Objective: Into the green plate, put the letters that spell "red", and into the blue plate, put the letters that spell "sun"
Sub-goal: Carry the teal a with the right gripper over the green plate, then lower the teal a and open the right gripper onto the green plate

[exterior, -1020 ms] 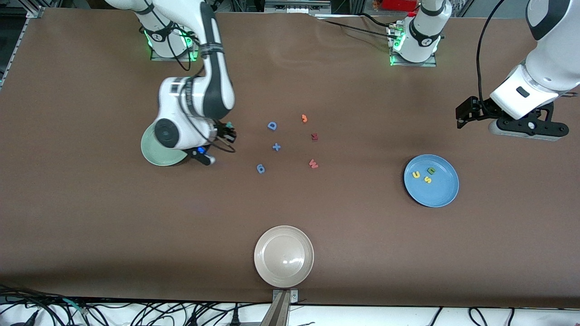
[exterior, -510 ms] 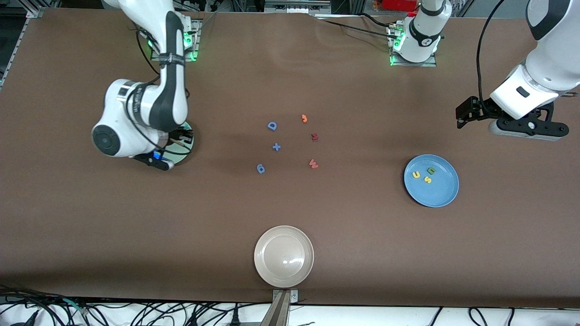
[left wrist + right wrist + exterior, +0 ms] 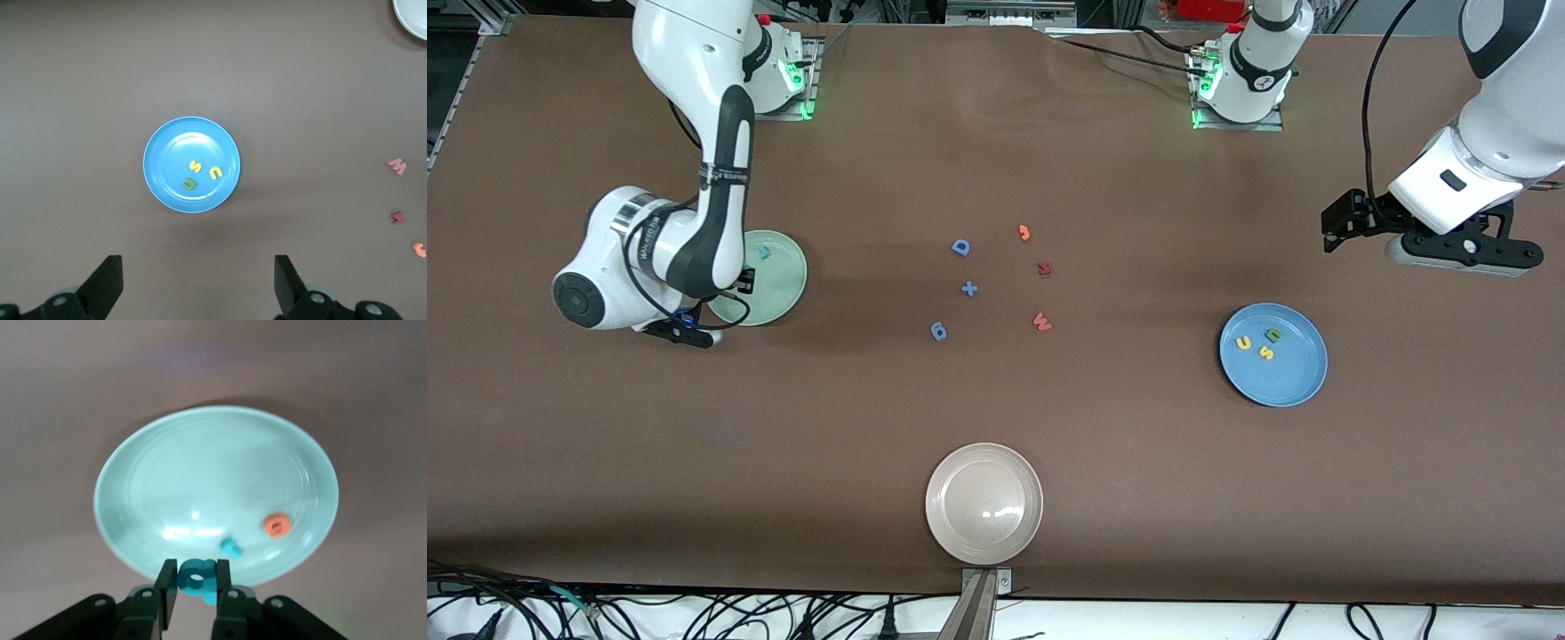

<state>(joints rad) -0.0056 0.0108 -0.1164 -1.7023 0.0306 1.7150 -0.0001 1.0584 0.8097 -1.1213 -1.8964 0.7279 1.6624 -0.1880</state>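
Note:
My right gripper hangs over the rim of the green plate, shut on the teal "d". An orange "e" and a teal "r" lie in that plate. In the front view the right arm covers part of the green plate, and the right gripper is above it. The blue plate holds a yellow "u", a yellow "s" and a green "n". My left gripper waits open and high, near the blue plate.
Loose letters lie mid-table: a blue "D", a blue plus, another blue piece, an orange "J", a dark red "M" and a reddish "W". A beige plate sits nearest the front camera.
The right arm has swung from beside the loose letters toward its own end of the table, carrying the teal "d" over the green plate. The left arm has not moved.

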